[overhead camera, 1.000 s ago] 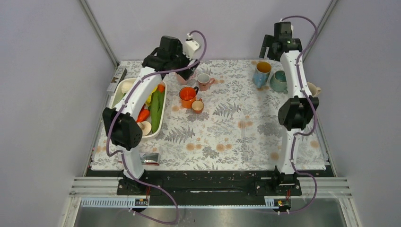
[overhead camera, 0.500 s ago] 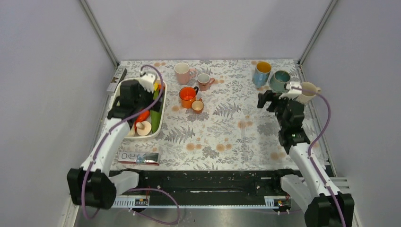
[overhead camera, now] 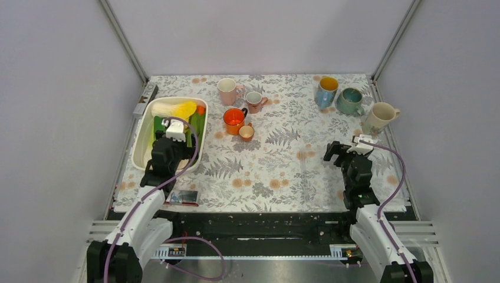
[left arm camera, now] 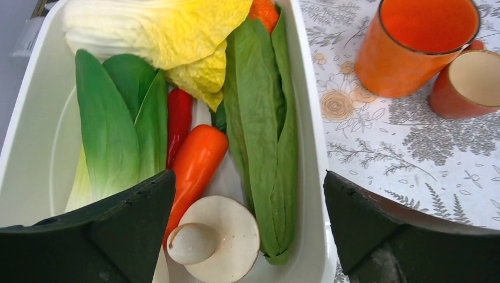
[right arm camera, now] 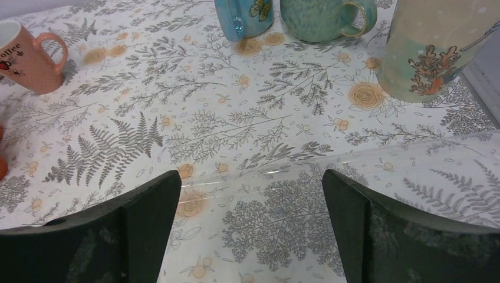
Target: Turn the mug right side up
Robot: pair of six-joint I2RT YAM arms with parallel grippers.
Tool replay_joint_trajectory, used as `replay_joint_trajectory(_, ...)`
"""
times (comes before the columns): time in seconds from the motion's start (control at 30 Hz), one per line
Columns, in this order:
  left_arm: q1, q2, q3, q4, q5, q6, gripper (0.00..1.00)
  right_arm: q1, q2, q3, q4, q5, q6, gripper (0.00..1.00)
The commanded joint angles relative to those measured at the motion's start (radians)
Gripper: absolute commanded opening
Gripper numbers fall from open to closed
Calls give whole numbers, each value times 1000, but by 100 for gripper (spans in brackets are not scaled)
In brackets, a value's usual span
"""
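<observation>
- Pink mug (overhead camera: 227, 91) left standing mouth-up at far edge; probably finished.
- Pulled back to near side: left pincer (left arm camera: 247, 194) and right pincer (right arm camera: 250, 194), both spread wide, gripping nothing.

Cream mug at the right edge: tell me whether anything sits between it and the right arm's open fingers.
Nothing visible does. The cream mug stands upright, ahead and to the right of the right gripper, with only bare tablecloth between them. The teal mug stands left of that line.
</observation>
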Motion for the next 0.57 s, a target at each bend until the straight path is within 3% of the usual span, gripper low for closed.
replay_joint_trajectory(0.0,5,-55,-89,169,-77,-46,99,1,-12,-14,40,37,-35,99)
replay_joint_trajectory(0.53,5,-131,-122,151,-32,-96,99,0,32,25,2,6,-34,99)
